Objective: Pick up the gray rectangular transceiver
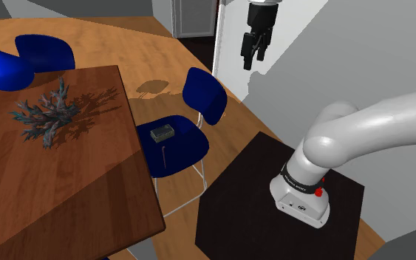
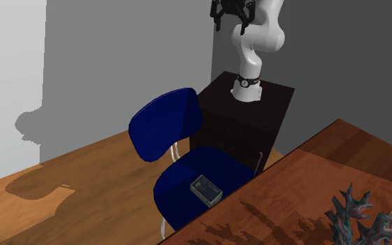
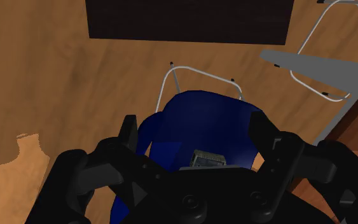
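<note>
In the shoulder view, the gray transceiver (image 1: 162,133) is laid flat on the seat of the blue chair (image 1: 205,96), and the gripper (image 1: 253,55) is held high, well apart from it. In the second exterior view, the seat is found just beside the table (image 2: 326,174). In the wrist view, the fingers (image 3: 130,130) are spread wide and nothing is clasped.

The table (image 1: 73,192) is reddish-brown wood with clear grain and a soft sheen, and the floor (image 1: 162,52) is a paler, matt wood. The chair (image 1: 202,96) has a smooth deep-blue shell on thin pale legs that look like metal, and the transceiver (image 1: 162,133) on its seat is dull grey, its material unclear. The arm (image 1: 376,125) is smooth white with a mild gloss, the gripper (image 1: 253,63) matt black, and the stand (image 1: 236,192) flat dark brown.
</note>
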Tool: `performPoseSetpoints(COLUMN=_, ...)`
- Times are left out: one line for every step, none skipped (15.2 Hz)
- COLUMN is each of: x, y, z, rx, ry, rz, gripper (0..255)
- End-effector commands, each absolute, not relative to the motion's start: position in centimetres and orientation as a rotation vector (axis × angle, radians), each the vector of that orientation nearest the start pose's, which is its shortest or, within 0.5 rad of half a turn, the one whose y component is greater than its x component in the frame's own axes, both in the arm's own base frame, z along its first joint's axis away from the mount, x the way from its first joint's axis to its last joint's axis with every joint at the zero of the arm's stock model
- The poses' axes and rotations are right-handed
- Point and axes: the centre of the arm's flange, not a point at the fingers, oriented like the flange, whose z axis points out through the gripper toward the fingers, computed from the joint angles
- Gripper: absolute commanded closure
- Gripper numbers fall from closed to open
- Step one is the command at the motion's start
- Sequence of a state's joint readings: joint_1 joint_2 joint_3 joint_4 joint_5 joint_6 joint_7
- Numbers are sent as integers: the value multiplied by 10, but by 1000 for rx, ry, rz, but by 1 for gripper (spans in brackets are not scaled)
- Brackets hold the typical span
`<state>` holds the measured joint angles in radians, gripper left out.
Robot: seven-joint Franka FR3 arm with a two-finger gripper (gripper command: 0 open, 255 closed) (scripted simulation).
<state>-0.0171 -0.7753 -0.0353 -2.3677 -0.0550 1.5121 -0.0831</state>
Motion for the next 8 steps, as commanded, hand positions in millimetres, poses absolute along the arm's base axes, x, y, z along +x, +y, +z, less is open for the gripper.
performPoseSetpoints(x=302, y=-25, z=577, rx=-3163, ry=-64, rz=130, gripper=0)
performPoseSetpoints(x=311, y=-25, z=567, rx=-3162, ry=-91, rz=128, gripper=0)
performPoseSetpoints(x=319, y=-25, z=557, rx=-3161, ry=-117, rz=126, gripper=0)
performPoseSetpoints(x=328, y=-24, z=548, rx=-3160, ry=-144, rz=124, gripper=0)
performPoseSetpoints(x=337, y=-24, z=538, rx=-3158, ry=-170, rz=122, gripper=0)
performPoseSetpoints(x=345, y=-23, z=528, rx=-3156, ry=-197, rz=120, gripper=0)
performPoseSetpoints(x=354, y=-22, z=519, rx=-3154, ry=-223, rz=118, gripper=0)
performPoseSetpoints(x=363, y=-21, z=509, rx=-3152, ry=-250, rz=116, gripper=0)
